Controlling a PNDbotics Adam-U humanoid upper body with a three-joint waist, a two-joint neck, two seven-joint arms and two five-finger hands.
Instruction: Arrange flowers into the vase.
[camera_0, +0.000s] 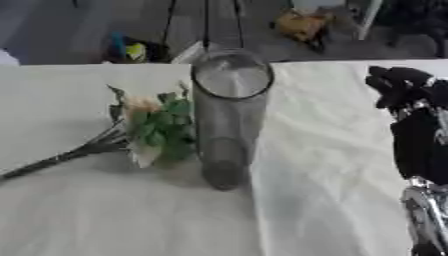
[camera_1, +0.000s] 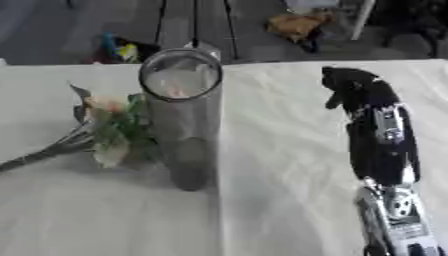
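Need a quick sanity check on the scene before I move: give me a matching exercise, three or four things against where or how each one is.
Things:
1. vase
2. flowers
3. right hand
4. tablecloth

States:
A. lying flat, stems pointing to the left edge
B. white, wrinkled, covering the table
C. upright, clear, nothing in it
D. black, fingers curled, holding nothing, right of the vase

Pairs: 1-C, 2-A, 3-D, 4-B

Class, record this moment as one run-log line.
vase: upright, empty | flowers: lying on tablecloth, left of vase | right robot hand: right of vase, curled, holding nothing | left: unseen
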